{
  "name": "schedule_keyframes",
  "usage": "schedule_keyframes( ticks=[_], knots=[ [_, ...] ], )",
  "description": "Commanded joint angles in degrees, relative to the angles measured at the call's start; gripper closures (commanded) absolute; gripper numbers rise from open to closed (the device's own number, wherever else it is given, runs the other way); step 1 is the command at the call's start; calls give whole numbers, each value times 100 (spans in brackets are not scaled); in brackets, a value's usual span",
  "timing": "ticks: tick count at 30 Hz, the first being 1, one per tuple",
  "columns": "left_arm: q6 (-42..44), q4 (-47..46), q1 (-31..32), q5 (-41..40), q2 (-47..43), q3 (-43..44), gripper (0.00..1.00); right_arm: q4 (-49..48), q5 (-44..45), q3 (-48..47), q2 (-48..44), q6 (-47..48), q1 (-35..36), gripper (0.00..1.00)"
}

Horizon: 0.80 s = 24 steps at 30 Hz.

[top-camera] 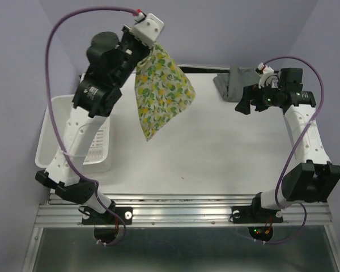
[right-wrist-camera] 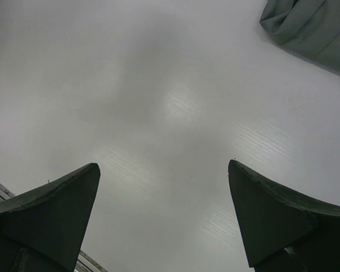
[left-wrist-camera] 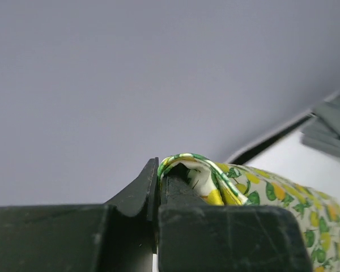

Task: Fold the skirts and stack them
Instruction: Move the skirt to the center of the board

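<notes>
Your left gripper is pinched tight on the top edge of the yellow-green lemon-print cloth skirt. It hangs in the air at the upper left of the top view. Your right gripper is spread wide open over the white table. The plain grey pleated skirt lies bunched just beside it, at the upper right. The white plastic basket with holes sits at the left
</notes>
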<state>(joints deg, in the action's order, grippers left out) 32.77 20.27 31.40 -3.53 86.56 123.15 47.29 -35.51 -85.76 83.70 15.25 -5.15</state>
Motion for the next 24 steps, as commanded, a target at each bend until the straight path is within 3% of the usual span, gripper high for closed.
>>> schedule_keyframes(
  ticks=[1,6,11,18,22,24],
  knots=[
    [-955,-515,393,-245,404,-757,100,263,-815,225,-573,891,-136,0],
    [-2168,-551,507,133,1028,-793,100,1009,-1151,489,-1004,1481,-136,1],
    [-3056,-437,1130,-832,1547,-854,100,678,-1353,823,-1505,527,-136,2],
    [-4524,64,1615,-965,1934,-705,100,-990,-2039,1727,-1831,-854,-75,9],
    [-5155,161,1694,-1325,2153,-582,100,-1834,-1506,2220,-1988,-1444,346,9],
    [-5342,153,1694,-1343,2250,-564,100,-2649,-1101,2684,-2277,-1785,575,3]
  ],
)
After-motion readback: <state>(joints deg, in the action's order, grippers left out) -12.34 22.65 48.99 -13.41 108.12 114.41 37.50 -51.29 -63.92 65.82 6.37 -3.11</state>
